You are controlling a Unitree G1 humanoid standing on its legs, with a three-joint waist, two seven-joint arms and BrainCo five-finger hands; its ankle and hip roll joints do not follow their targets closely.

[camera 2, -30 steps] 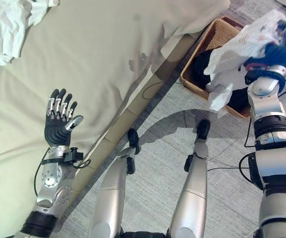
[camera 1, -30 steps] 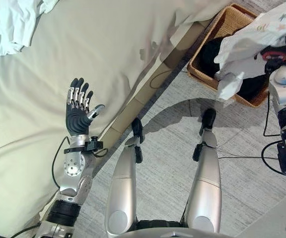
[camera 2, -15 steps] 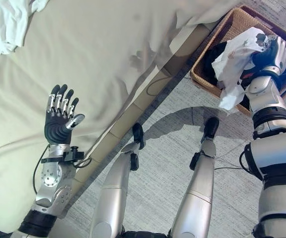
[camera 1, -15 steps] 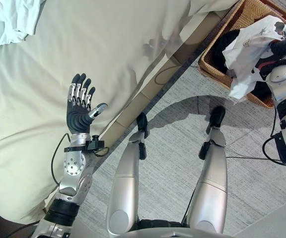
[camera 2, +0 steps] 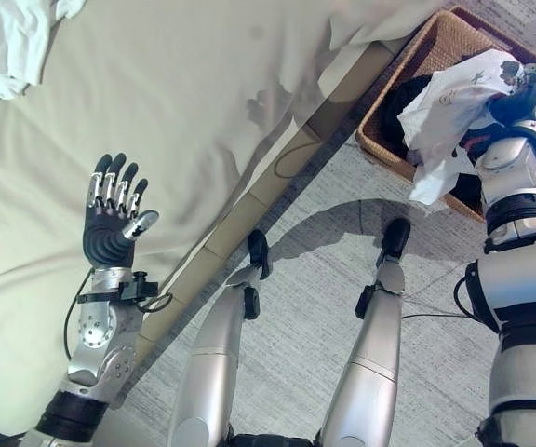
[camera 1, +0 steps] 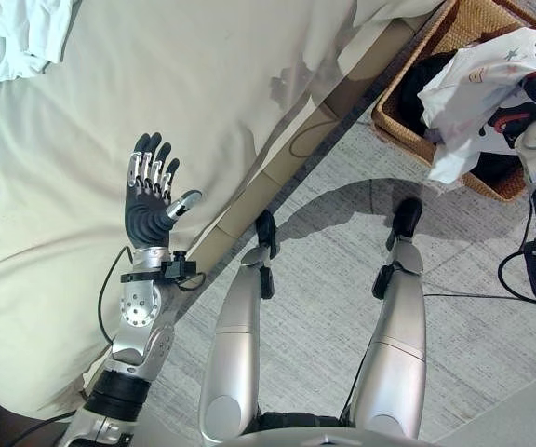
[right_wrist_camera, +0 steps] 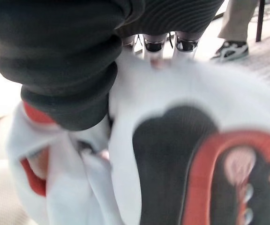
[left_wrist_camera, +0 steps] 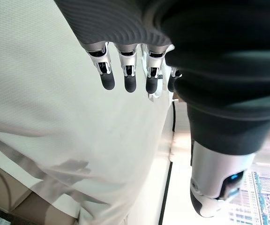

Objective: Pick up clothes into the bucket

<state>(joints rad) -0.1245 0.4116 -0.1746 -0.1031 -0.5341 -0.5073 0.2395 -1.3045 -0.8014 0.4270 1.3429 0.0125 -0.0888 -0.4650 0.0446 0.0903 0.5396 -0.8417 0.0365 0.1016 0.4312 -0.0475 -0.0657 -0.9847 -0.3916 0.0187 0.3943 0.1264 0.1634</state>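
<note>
White cloth with a black and red print, a garment, hangs bunched from the right hand at the far right of the scene, directly over the woven wicker basket that stands on the floor beside the bed. The hand's fingers are curled into the fabric and clamp it; in the right wrist view the cloth presses up against the dark ribbed cover and the fingertips sink into its top edge. A loose tail of the garment droops down over the basket's near rim. Dark clothing already lies inside the basket, under the hanging piece.

On the left, the left hand is raised upright over the near edge of the bed, palm turned away from the camera, fingers straight and spread apart, thumb out to the side, holding nothing. The left wrist view shows those fingers extended above the cream bedsheet.

Another white piece of cloth lies crumpled at the far left corner of the bed, well apart from both hands. Grey carpet covers the floor between bed and basket. A person's shoe and trouser leg stand on the floor in the right wrist view.
</note>
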